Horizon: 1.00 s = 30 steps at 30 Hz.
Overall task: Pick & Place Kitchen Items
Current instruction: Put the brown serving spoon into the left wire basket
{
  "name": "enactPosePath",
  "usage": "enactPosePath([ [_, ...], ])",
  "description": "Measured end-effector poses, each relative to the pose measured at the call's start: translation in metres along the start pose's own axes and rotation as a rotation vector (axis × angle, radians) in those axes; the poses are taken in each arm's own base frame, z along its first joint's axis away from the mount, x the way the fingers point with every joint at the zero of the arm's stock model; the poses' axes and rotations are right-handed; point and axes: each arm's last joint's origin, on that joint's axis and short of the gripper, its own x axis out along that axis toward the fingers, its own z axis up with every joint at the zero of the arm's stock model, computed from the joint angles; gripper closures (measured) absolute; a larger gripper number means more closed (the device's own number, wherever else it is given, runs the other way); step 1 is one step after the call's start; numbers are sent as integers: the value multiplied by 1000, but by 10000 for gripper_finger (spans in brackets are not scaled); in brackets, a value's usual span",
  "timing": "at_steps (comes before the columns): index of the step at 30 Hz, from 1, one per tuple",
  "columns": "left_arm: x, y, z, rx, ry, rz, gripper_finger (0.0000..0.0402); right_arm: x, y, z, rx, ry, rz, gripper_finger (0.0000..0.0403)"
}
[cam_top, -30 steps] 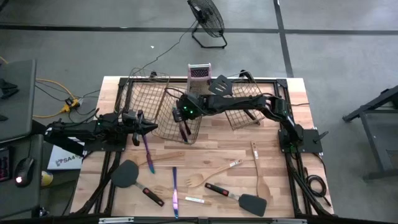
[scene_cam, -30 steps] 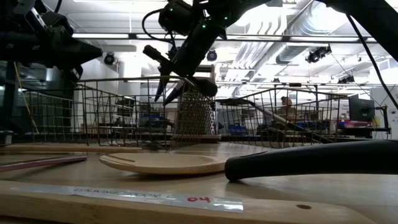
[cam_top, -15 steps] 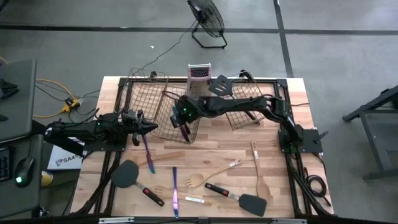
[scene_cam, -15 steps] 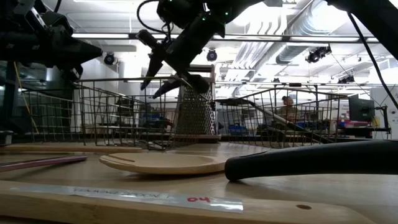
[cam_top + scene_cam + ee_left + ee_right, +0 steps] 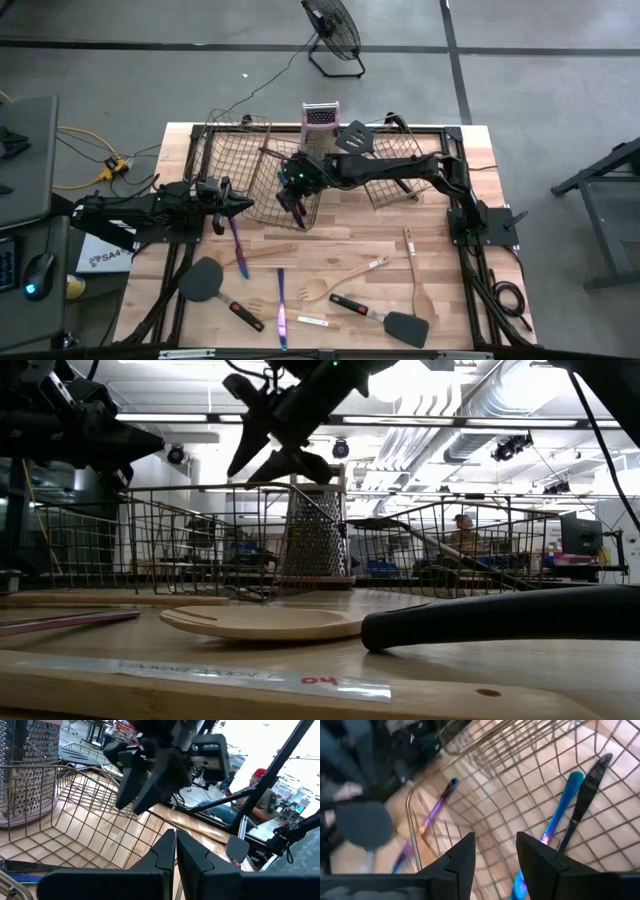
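Note:
My right gripper hangs open over the middle wire basket, touching nothing; it also shows in the right wrist view and the low view. In that basket lie a slim iridescent blue utensil and a dark-handled one. My left gripper is shut and empty at the table's left, beside the basket; its closed fingertips show in the left wrist view. An iridescent purple utensil lies flat on the table just in front of it.
On the table's near half lie a wooden spatula, two black spatulas, an iridescent utensil, a wooden fork and a wooden spoon. A box grater and two more baskets stand at the back.
My right gripper has gone up, away from the floor of the middle basket, and has tipped toward level. Its fingers have stayed open. The utensils in the basket have stayed where they lay.

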Motion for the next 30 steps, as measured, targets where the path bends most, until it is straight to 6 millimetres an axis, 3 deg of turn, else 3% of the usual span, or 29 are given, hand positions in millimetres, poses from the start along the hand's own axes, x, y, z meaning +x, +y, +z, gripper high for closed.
enactPosePath([
  [15, 0, 0, 0, 0, 0, 0, 387, -3, 7, -12, -451, 94, 46, 269],
  [22, 0, 0, 0, 0, 0, 0, 387, -3, 6, -17, -503, 129, 31, 270],
  [30, 0, 0, 0, 0, 0, 0, 387, -3, 6, -17, -505, 127, 8, 336],
])
